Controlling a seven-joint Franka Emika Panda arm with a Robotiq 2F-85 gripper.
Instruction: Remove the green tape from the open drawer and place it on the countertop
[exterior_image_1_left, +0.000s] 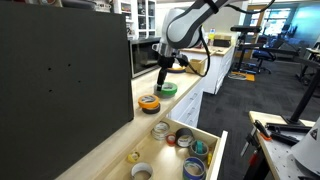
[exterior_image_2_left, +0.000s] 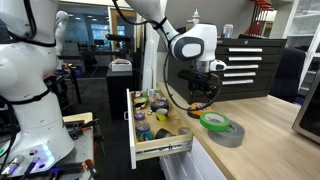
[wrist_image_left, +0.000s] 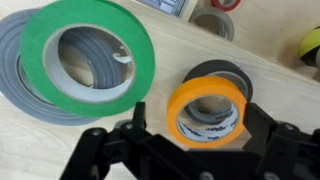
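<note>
Green tape (wrist_image_left: 88, 55) lies stacked on a grey roll (wrist_image_left: 12, 85) on the bench (wrist_image_left: 30, 150), apparently delivered; the hand (wrist_image_left: 192, 130) hovers above, wide and empty.

Lab/workshop kind of room, pretty cluttered. In an exterior view, big black panel (exterior_image_1_left: 60, 70) fills upper left, standing along back of light wood countertop (exterior_image_1_left: 105, 135). White cabinet fronts (exterior_image_1_left: 215, 78) mid frame. Dark grey floor (exterior_image_1_left: 250, 105) at right, what looks like office chair (exterior_image_1_left: 265, 55) upper right, desks behind it too small to make out. In an exterior view, black tool chest (exterior_image_2_left: 245, 62) with silver drawer handles upper right, glass panes (exterior_image_2_left: 95, 40) upper left with bluish light. Lighting even overall.
</note>
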